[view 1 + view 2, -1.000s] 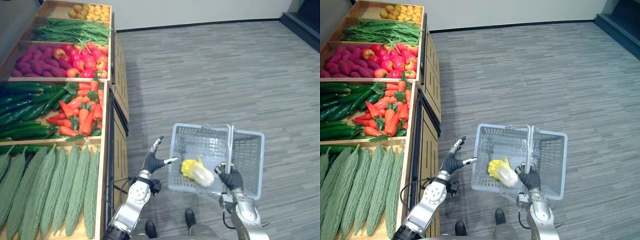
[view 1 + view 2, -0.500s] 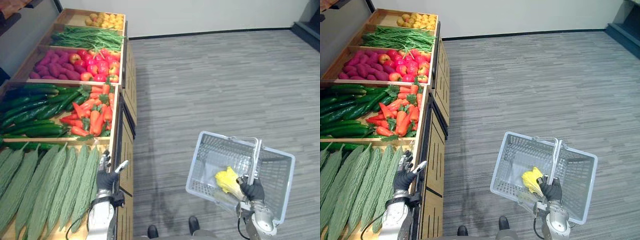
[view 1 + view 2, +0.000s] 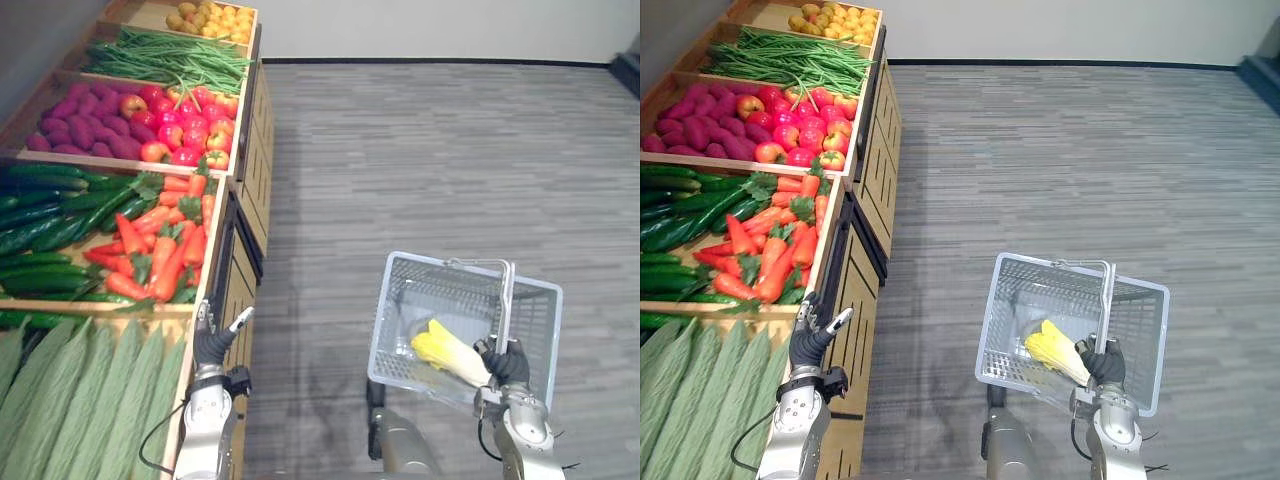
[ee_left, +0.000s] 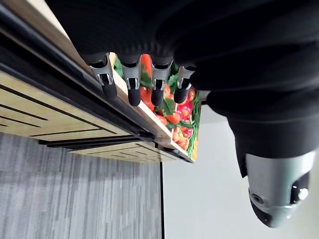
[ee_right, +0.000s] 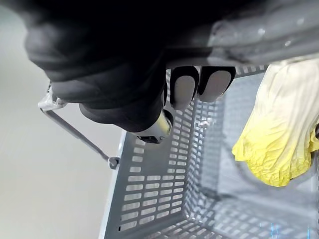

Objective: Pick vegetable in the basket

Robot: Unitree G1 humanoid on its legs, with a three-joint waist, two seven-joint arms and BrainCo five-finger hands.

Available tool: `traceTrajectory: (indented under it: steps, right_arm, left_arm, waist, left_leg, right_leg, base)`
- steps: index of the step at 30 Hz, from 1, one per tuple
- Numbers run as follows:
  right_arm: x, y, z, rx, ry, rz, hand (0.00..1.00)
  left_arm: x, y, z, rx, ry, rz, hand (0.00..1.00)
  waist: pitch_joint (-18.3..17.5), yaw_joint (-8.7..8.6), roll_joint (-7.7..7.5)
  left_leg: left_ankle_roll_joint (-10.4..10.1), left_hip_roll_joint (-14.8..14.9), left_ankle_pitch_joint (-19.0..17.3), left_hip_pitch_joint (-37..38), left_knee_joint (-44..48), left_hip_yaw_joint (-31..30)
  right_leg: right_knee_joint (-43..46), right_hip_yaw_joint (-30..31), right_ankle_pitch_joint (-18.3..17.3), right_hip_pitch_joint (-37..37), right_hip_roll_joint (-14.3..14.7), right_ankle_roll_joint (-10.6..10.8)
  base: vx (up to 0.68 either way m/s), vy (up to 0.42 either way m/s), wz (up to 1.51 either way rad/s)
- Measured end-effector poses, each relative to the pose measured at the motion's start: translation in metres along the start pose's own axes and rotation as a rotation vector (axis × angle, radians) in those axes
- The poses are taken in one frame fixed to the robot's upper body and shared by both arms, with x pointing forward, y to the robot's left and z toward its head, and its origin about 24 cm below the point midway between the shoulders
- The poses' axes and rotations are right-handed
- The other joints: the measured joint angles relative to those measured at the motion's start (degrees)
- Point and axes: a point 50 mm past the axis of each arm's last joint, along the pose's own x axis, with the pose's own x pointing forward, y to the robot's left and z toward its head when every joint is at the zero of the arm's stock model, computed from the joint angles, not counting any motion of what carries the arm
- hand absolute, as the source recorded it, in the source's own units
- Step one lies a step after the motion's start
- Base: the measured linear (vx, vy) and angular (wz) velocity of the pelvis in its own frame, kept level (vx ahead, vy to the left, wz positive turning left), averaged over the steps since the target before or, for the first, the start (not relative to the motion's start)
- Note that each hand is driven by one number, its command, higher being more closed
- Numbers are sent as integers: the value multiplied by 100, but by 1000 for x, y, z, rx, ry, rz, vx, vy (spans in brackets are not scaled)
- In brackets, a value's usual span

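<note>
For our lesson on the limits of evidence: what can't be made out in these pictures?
Cabbage: its stalk end, behind the right hand in the eye views, cut by the edge in the right wrist view.
Green gourds: lower ends, cut by the eye views' bottom edge.
Yellow produce farthest away: too small to identify.

Basket (image 3: pixel 392 320): grey perforated plastic, matt (handle (image 3: pixel 507 300) shinier). Left of basket, stand (image 3: pixel 255 180): pale matt wood. Floor (image 3: pixel 430 150): rough striped carpet.
</note>
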Motion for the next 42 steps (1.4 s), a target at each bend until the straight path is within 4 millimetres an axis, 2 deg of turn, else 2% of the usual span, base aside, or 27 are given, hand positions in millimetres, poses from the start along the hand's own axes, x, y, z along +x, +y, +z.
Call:
traceTrajectory:
  steps: [2,4,6,7,8,9,10,12,13,14,15,18,20,21,22,23,24,25,26,27,28,29,31,34,36,40,42]
  right_arm:
    - [2,-3,10,11,-43,-15,100]
    - [5,-12,13,8,-56,-49,100]
    - [6,-29,8,-7,-33,-117,100]
    - [5,-35,3,-12,-13,-139,100]
    - [5,-38,0,-15,1,-151,100]
    - [3,-41,-8,-11,37,-167,100]
    - [0,-40,-17,3,71,-178,100]
    - [-3,-44,-26,9,110,-197,100]
    - [-5,-47,-34,10,147,-213,100]
    - [-7,-47,-40,12,181,-220,100]
    - [-10,-46,-45,24,201,-228,100]
    - [-17,-42,-49,42,219,-231,100]
    - [-23,-41,-46,55,199,-236,100]
    - [-25,-41,-47,57,196,-238,100]
    - [-30,-42,-49,82,197,-245,100]
    - [-37,-43,-54,103,217,-254,100]
    - [-42,-42,-59,119,239,-259,100]
    - [-44,-44,-62,120,254,-264,100]
    - [-48,-46,-66,126,276,-272,100]
    - [-50,-49,-69,127,287,-278,100]
    - [-51,-50,-70,134,293,-283,100]
    - [-55,-50,-75,143,318,-291,100]
    - [-63,-53,-83,144,358,-306,100]
    - [-73,-57,-90,133,392,-318,100]
    - [-74,-59,-91,132,395,-322,100]
    - [-77,-57,-96,161,415,-309,100]
    - [-76,-54,-104,179,449,-297,100]
  left_arm:
    - [0,1,6,-6,-25,9,0]
    - [2,0,9,-10,-43,16,0]
    - [5,-2,14,-11,-66,18,0]
    - [5,-3,17,3,-78,19,0]
    - [5,-2,18,12,-86,22,0]
    - [4,2,21,29,-102,42,0]
    - [3,4,21,48,-107,58,0]
    - [2,5,21,72,-108,59,0]
    - [1,6,24,93,-127,63,0]
    - [1,8,33,114,-167,73,0]
    - [1,8,38,131,-194,84,0]
    - [0,10,44,159,-223,105,0]
    - [-2,7,56,162,-277,114,0]
    - [-2,5,58,165,-291,112,0]
    - [-3,2,60,174,-303,98,0]
    - [-3,0,60,182,-308,82,0]
    - [-3,-1,62,194,-318,67,0]
    - [-3,-2,59,196,-306,59,0]
    - [-5,-7,56,186,-291,44,0]
    - [-6,-14,57,174,-294,20,0]
    - [-6,-16,58,167,-298,13,0]
    - [-4,-20,61,155,-310,4,0]
    - [-3,-24,65,145,-326,-8,0]
    - [1,-26,69,159,-345,-39,0]
    - [4,-27,73,184,-370,-62,0]
    - [24,-29,81,340,-436,-132,0]
    - [38,-26,78,486,-440,-160,0]
  waist:
    - [-5,56,29]
    - [-11,125,40]
    - [-36,118,87]
    - [-70,107,138]
    - [-103,105,187]
    - [-140,108,159]
    - [-142,61,1]
    - [-143,-1,2]
    - [-139,-20,-10]
    - [-112,-131,-59]
    - [-80,-198,-124]
    - [-73,-148,-145]
    - [-74,-144,-163]
    - [-74,-137,-179]
    - [-127,-137,-247]
    - [-216,-132,-394]
    - [-274,-118,-610]
    - [-251,-116,-612]
    - [-340,-68,-503]
    - [-382,-59,-416]
    - [-388,-39,-378]
    - [-395,-21,-352]
    - [-402,-23,-339]
    - [-394,-100,-325]
    - [-400,-141,-319]
    - [-430,-179,-337]
    - [-443,-239,-347]
  left_leg:
    - [-36,-105,-318,-326,-369,537]
    - [-56,-279,-402,-345,-1293,1252]
    - [-76,-495,-327,-206,-2423,2035]
    - [-23,-631,-185,-104,-2918,2162]
    - [95,-734,-32,-48,-3235,2149]
    - [596,-983,-223,151,-3714,2044]
    - [615,-1320,-227,322,-4013,1881]
    - [678,-1587,-214,515,-4284,1601]
    - [770,-1748,-210,695,-4377,1380]
    - [858,-1920,-264,831,-4380,1026]
    - [924,-2004,-314,924,-4356,685]
    - [897,-1998,-341,1107,-4353,102]
    - [717,-1924,-518,1125,-4158,-495]
    - [652,-1909,-605,1100,-4042,-665]
    - [535,-1903,-811,921,-3751,-1021]
    - [375,-1975,-1070,737,-3389,-1377]
    - [276,-2077,-1267,616,-3144,-1597]
    - [184,-2029,-1373,594,-3014,-1739]
    - [82,-1839,-1377,495,-2980,-1896]
    - [-89,-1739,-1261,366,-3029,-2021]
    - [-178,-1670,-1191,327,-3104,-1994]
    - [-248,-1579,-951,271,-3310,-1927]
    - [-204,-1289,-713,298,-3599,-1317]
    - [-106,-582,-495,443,-3671,258]
    - [-191,-530,-409,461,-3704,642]
    - [-241,-607,-362,444,-3999,959]
    - [-256,-695,-12,471,-4406,1156]
  right_leg:
    - [-279,-188,-14,350,-26,-30]
    - [-530,-517,-26,734,-112,-25]
    - [-608,-947,-174,1068,-183,173]
    - [-599,-1040,-257,1173,-163,297]
    - [-588,-1108,-326,1234,-130,385]
    - [-438,-1203,-591,1351,-190,489]
    - [-69,-1356,-822,1359,-472,628]
    - [739,-1464,-933,1220,-751,804]
    - [1839,-1467,-947,920,-1023,833]
    - [3105,-1252,-851,483,-1346,580]
    - [3696,-785,-1036,163,-1343,366]
    - [3626,398,-1280,-407,-869,475]
    - [2972,1622,-1367,-793,-408,562]
    - [2781,1935,-1363,-856,-291,569]
    - [2408,2548,-1324,-911,-110,634]
    - [1932,2924,-1153,-913,-88,720]
    - [1802,3001,-897,-907,-202,993]
    - [1967,2769,-995,-904,-191,917]
    - [1983,2380,-1065,-880,-164,788]
    - [1973,2024,-1081,-884,-191,730]
    - [1958,1885,-1075,-879,-209,714]
    - [1895,1580,-1056,-832,-286,682]
    - [1708,1197,-993,-660,-356,581]
    - [1522,811,-978,-369,-425,554]
    - [1440,784,-976,-331,-502,553]
    - [1130,783,-779,-316,-656,642]
    - [801,871,-569,-348,-672,685]
  base:
    - [353,-125,48]
    - [361,-67,70]
    - [318,1,97]
    - [282,43,90]
    - [285,79,70]
    - [285,79,82]
    - [276,70,90]
    - [310,89,99]
    - [430,99,142]
    - [441,17,181]
    - [341,-47,162]
    - [299,-98,123]
    - [257,-184,132]
    - [214,-237,142]
    - [198,-364,157]
    - [193,-396,179]
    - [168,-376,151]
    - [162,-326,130]
    - [190,-378,137]
    - [169,-349,129]
    - [123,-304,134]
    - [84,-267,127]
    - [59,-239,113]
    - [13,-103,61]
    - [-59,63,19]
    - [-75,91,16]
    - [-71,80,0]
